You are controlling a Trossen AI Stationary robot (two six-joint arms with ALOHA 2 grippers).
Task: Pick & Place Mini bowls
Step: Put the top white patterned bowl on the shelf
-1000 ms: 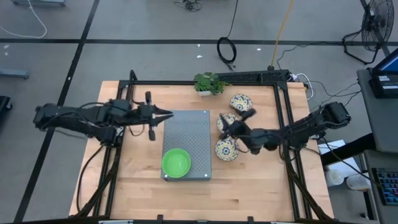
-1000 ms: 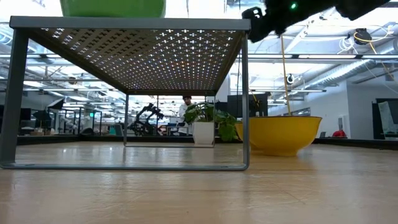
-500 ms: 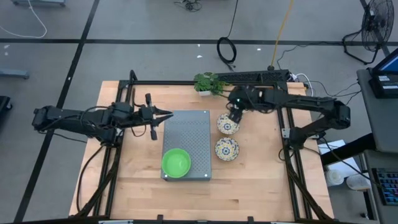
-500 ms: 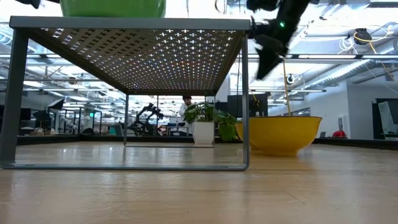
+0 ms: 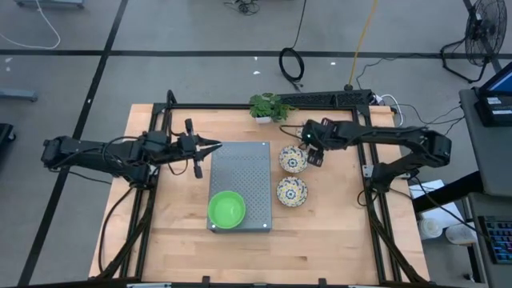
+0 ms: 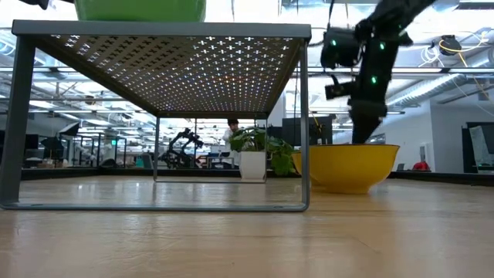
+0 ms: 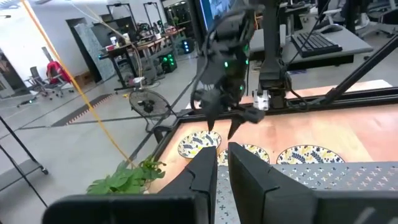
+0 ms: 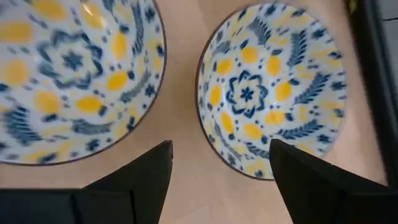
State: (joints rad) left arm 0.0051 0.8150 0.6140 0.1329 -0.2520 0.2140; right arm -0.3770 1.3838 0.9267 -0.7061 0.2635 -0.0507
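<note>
Because the right gripper hangs with fingers spread wide and empty just above two patterned bowls, one finger could land on a rim and tip a bowl. A third patterned bowl lies near. One green bowl sits on the grey tray. Beyond it, the left gripper waits, nearly pressed together, holding nothing.

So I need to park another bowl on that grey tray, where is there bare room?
The grey tray is bare from its far edge down to the green bowl in its near left corner. Its near right corner is free too. Right of the tray it is crowded: floral bowls and the open right gripper above them.
</note>
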